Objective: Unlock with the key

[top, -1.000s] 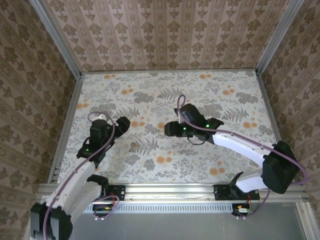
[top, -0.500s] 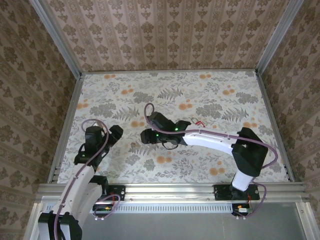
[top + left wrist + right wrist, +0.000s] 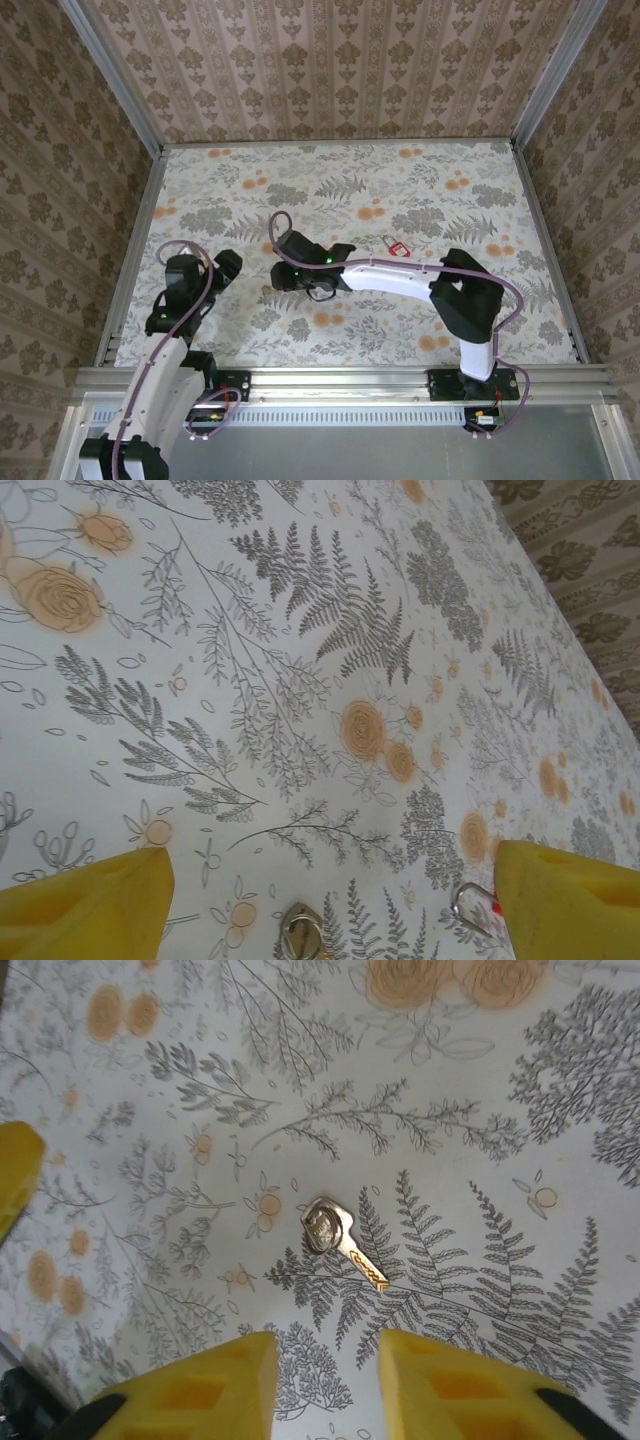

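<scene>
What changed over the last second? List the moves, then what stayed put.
The right gripper swept left across the table, uncovering the red padlock, and now hangs just short of the key, jaws apart and holding nothing. The left gripper drew back a little toward its base, jaws wide. Nothing was grasped or released. The key lies where it was.

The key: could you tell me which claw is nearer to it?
Right. The right claw hangs just short of the key; the left claw sits farther off, to the key's left.
</scene>
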You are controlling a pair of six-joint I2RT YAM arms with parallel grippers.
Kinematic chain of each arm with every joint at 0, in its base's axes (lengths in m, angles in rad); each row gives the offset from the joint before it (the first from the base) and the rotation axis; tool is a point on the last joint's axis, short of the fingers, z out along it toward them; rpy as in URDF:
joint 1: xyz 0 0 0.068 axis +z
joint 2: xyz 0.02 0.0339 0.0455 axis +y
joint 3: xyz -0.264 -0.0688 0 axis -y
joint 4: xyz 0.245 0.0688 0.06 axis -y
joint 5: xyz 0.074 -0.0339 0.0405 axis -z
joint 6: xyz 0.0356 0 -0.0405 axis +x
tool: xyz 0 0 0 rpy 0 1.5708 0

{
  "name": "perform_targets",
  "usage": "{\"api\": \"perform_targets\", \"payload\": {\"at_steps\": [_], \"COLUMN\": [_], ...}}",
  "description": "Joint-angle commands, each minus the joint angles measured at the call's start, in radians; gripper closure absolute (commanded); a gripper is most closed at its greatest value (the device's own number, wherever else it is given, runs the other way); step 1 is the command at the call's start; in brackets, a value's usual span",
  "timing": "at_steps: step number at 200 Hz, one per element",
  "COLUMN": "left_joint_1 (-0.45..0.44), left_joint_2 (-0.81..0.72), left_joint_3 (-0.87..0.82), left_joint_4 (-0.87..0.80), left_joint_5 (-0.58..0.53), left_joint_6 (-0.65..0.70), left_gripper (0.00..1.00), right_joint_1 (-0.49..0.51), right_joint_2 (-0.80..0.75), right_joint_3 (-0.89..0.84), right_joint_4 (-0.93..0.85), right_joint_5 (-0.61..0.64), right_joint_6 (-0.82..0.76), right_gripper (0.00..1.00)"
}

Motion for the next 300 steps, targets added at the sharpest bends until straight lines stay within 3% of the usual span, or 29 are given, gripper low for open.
{"api": "perform_targets", "payload": {"at_steps": [1, 47, 112, 300], "left_joint_1": [0.021, 0.052, 0.068, 0.074], "left_joint_2": [-0.03, -0.104, -0.119, -0.118], "left_joint_3": [0.051, 0.04, 0.023, 0.019], "left_joint_4": [-0.057, -0.137, -0.129, -0.126], "left_joint_5": [-0.012, -0.031, -0.002, 0.025], "left_joint_6": [0.046, 0.074, 0.079, 0.076], "left_gripper": [0.16, 0.15, 0.15, 0.14], "right_joint_1": [0.012, 0.015, 0.016, 0.015], "right_joint_2": [0.044, 0.138, 0.26, 0.339], "right_joint_3": [0.036, 0.099, 0.209, 0.296], "right_joint_4": [0.001, -0.013, -0.051, -0.097], "right_joint_5": [-0.016, -0.048, -0.096, -0.111], "right_joint_6": [0.029, 0.025, 0.01, -0.015], "right_gripper": [0.73, 0.81, 0.8, 0.8]}}
